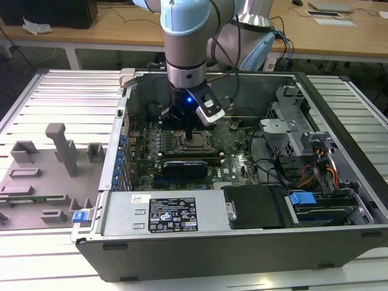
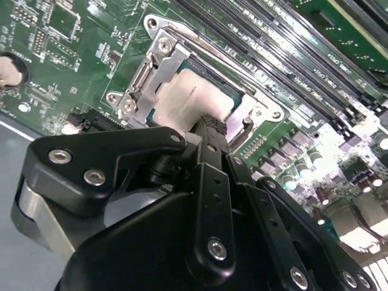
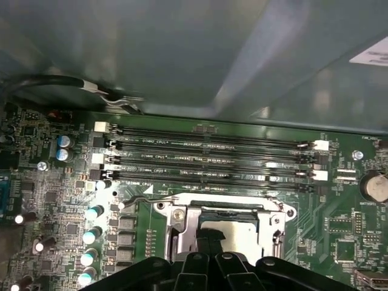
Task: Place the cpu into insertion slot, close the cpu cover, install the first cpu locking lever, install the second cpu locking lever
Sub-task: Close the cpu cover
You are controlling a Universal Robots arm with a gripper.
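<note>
Evidently, the gripper (image 2: pixel 212 125) was drawn shut with nothing held, its tip seemingly pressed onto the chip (image 2: pixel 185 97), which was seated in the socket (image 3: pixel 209 213) under the lowered cover (image 2: pixel 153 65), mid-board (image 1: pixel 239 159), presumably so everything was kept flat.

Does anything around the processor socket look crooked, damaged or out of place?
Nothing stands out. The cpu lies flat inside the cpu cover, which looks square and unbent, and the end effector hovers just over them.
</note>
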